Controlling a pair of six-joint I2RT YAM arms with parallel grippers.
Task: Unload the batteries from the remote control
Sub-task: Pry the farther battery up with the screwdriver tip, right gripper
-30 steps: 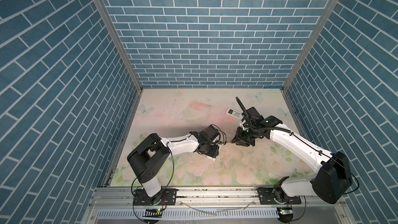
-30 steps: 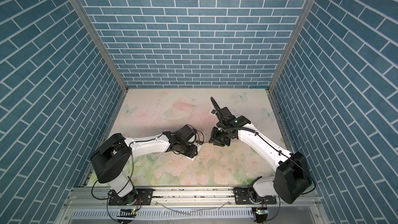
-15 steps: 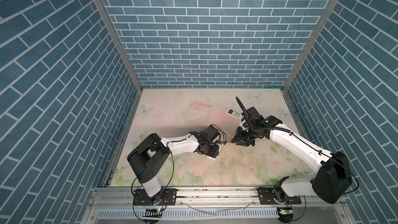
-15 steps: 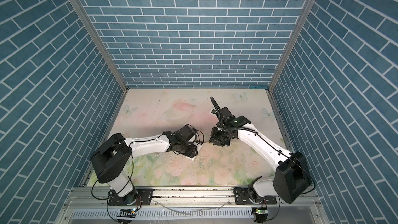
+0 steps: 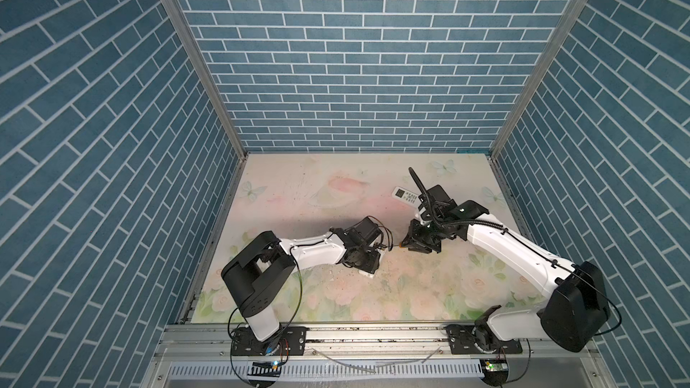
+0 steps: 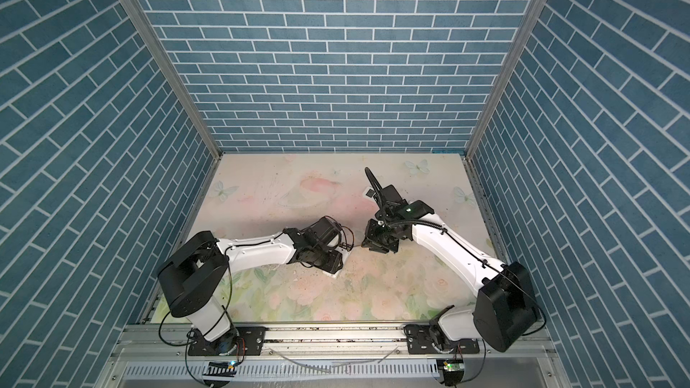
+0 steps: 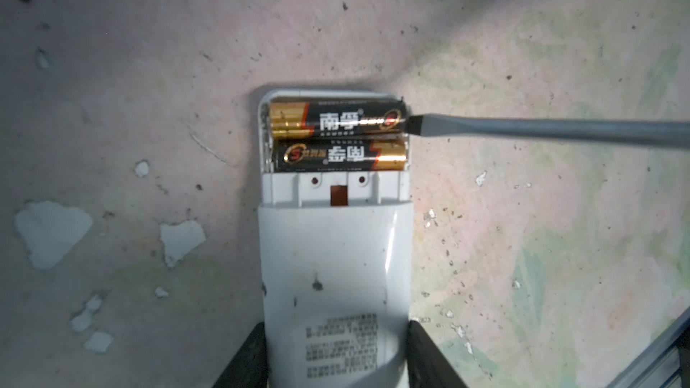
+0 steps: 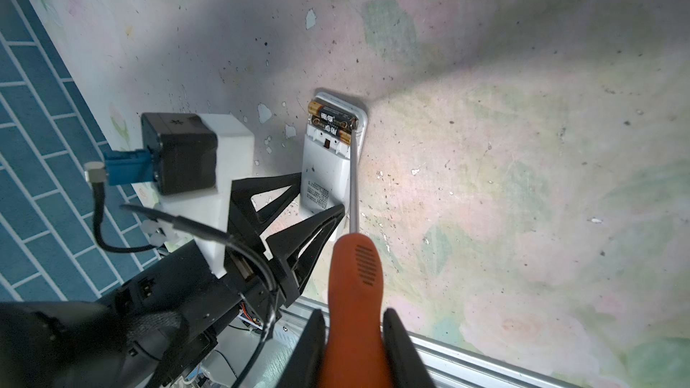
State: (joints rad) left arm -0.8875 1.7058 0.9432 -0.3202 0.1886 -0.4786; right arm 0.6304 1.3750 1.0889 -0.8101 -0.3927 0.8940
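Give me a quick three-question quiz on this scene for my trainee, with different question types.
1. True or false: two black-and-gold cylindrical batteries lie in the open compartment of the white plastic remote control.
2. The right arm's fingers grip: A) a battery; B) the orange-handled steel screwdriver; C) nothing.
3. Which arm's fingers clamp the remote control?
Key: 1 true; 2 B; 3 the left arm's fingers.

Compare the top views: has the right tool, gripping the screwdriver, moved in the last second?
No. In a top view the right tool keeps the same gap to the white remote lying behind it.
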